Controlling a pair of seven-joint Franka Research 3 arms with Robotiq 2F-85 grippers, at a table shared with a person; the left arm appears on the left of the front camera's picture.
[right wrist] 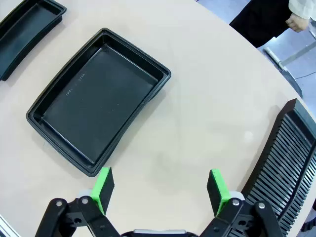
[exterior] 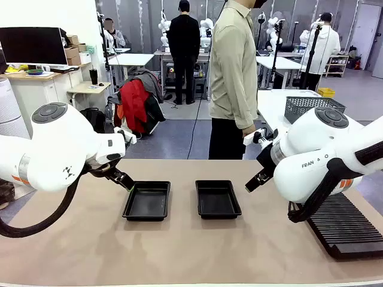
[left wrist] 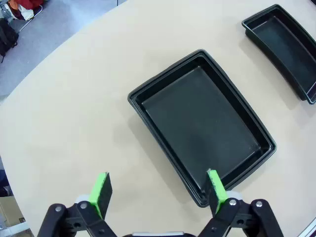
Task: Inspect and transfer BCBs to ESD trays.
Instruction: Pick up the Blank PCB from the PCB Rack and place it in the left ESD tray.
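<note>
**Front view.** A pale tan tabletop (exterior: pixel 179 251) carries two shallow black plastic ESD trays with flared rims, side by side near its middle. The left tray (exterior: pixel 147 202) and right tray (exterior: pixel 218 199) are apart, with a bare strip of table between them. The left gripper (exterior: pixel 127 184) hangs at the left tray's 10 o'clock corner. The right gripper (exterior: pixel 251 184) hangs at 2 o'clock of the right tray, clear of its rim. A long black ribbed slotted rack (exterior: pixel 344 230) lies at the table's 4 o'clock edge. A person in a beige shirt (exterior: pixel 232 78) stands at the far side. The near half of the table lies open.

**Left wrist view.** The left gripper's (left wrist: pixel 158 191) green pads stand wide apart, holding nothing. One pad overlaps the left tray's (left wrist: pixel 197 118) near corner at 5 o'clock; contact cannot be told. The tray's floor shows black from wall to wall. The right tray (left wrist: pixel 286 49) sits at 1 o'clock, well apart. Open table runs from 7 to 11 o'clock up to its curved edge.

**Right wrist view.** The right gripper's (right wrist: pixel 161 188) fingers are spread wide over bare table. The right tray (right wrist: pixel 98 103) lies at 10 o'clock, near one pad but not touching it. The left tray (right wrist: pixel 24 29) is at 11 o'clock. The rack (right wrist: pixel 281 168) runs along 3 to 5 o'clock, just beside the other finger.
</note>
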